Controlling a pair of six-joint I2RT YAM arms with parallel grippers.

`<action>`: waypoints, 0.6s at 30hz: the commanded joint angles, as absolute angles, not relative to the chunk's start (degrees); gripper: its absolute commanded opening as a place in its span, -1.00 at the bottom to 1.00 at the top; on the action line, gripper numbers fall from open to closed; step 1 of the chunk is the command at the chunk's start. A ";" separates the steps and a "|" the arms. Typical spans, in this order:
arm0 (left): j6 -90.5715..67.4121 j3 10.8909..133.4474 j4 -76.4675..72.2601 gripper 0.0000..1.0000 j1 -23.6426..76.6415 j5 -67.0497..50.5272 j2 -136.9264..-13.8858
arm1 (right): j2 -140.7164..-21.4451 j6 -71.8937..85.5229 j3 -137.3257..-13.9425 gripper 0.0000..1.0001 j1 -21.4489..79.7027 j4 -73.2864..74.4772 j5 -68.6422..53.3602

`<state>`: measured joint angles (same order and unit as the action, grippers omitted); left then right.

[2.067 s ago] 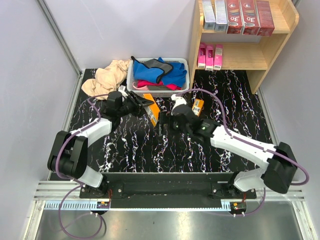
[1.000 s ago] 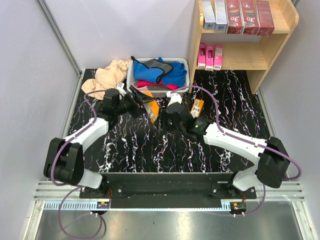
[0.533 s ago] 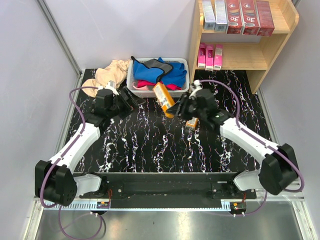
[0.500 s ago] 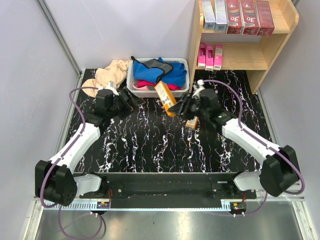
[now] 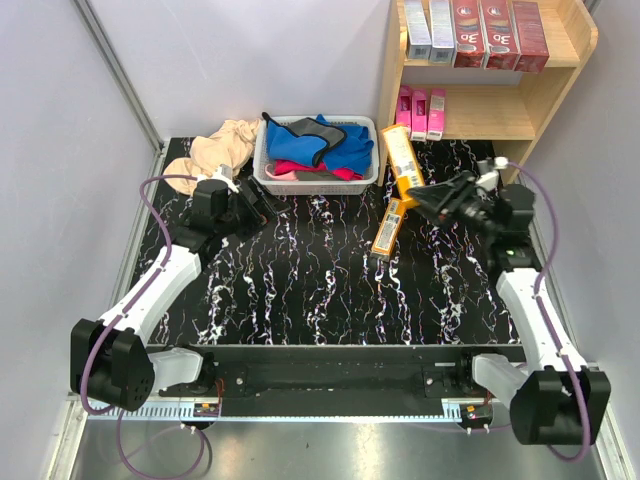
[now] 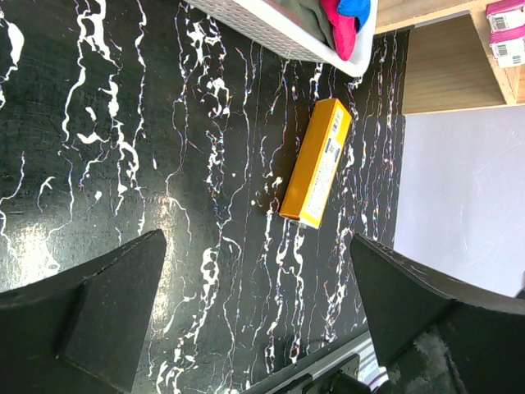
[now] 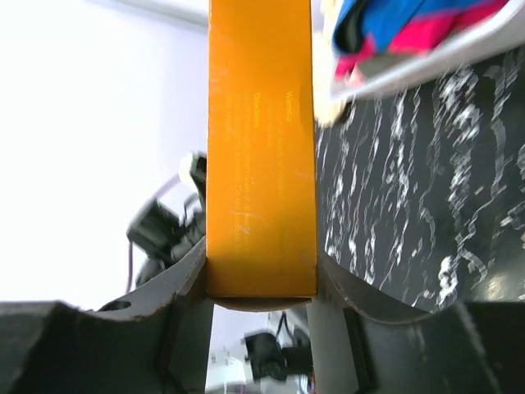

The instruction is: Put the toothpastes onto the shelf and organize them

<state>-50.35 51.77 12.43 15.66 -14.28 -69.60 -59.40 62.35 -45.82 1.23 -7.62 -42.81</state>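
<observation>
Since the earlier frame, the orange box (image 5: pixel 401 155) has been carried away from the basket (image 5: pixel 312 186) and brought up to the shelf (image 5: pixel 500 118). It is now held tilted, its upper end seen against the foot of the shelf's left side panel. It is clamped at its lower end by the right gripper (image 5: pixel 420 190). In the wrist view the long, flat-faced cardboard carton is pinched between the two grey fingers (image 7: pixel 184 283), with fine print on its matte face.

The left gripper (image 5: pixel 262 200) has been left where it was, well to the left of the shelf. Its jaws are spread wide with nothing between them, over the table (image 5: pixel 300 290), whose glossy black top is veined in white.

A second orange box (image 5: pixel 388 228) lies flat on that top, in front of the shelf's left panel and nearer the arms than the held one.

On the shelf's pale wood, three pink boxes (image 5: pixel 420 112) are stood upright on the lower tier. Two silver-grey boxes (image 5: pixel 430 30) and three dark red boxes (image 5: pixel 500 35) are ranged on the tier above. The slotted white plastic basket, left of the shelf, is filled with soft crumpled cloths (image 5: pixel 300 140).
</observation>
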 commanded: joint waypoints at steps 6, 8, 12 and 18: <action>-49.04 53.79 10.46 0.98 16.00 -14.15 -70.75 | -57.57 67.93 -46.67 -0.35 -19.41 -14.50 -59.50; -48.87 53.88 10.46 0.98 16.00 -14.24 -70.75 | -58.71 68.29 -47.63 -0.35 -21.78 -15.47 -61.17; -48.87 54.14 10.37 0.98 16.08 -14.06 -71.10 | -60.99 68.90 -50.53 -0.34 -22.15 -16.61 -61.35; -48.87 54.23 10.11 0.98 16.17 -14.24 -71.54 | -65.38 69.08 -52.73 -0.34 -22.15 -18.01 -59.15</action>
